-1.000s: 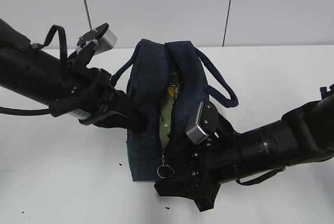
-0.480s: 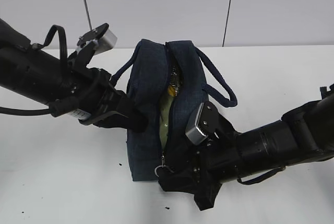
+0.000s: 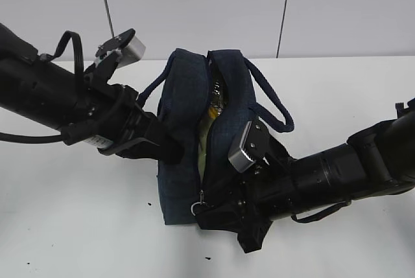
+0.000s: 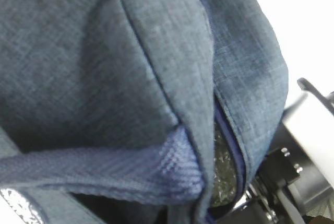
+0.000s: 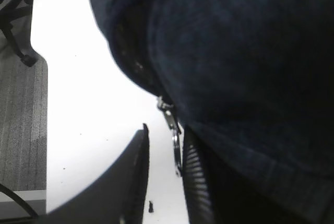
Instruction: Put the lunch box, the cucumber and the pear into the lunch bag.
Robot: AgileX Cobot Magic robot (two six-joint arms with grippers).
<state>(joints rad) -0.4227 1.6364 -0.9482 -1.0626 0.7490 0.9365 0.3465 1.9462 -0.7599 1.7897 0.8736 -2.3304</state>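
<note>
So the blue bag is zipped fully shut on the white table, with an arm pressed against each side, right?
Not quite: the bag is not zipped shut. The exterior view shows its top gaping, with pale green and yellow contents visible inside. The zipper ring sits at the near end by the right tool. It does sit on the white table between both arms.

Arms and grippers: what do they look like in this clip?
Both arms are matte black, thick round tubes. Each wrist carries a small silver-grey camera box: left arm, right arm. A black cable loops above the left arm, and a white label sits near its wrist. The right gripper has black fingers, one ribbed.
</note>
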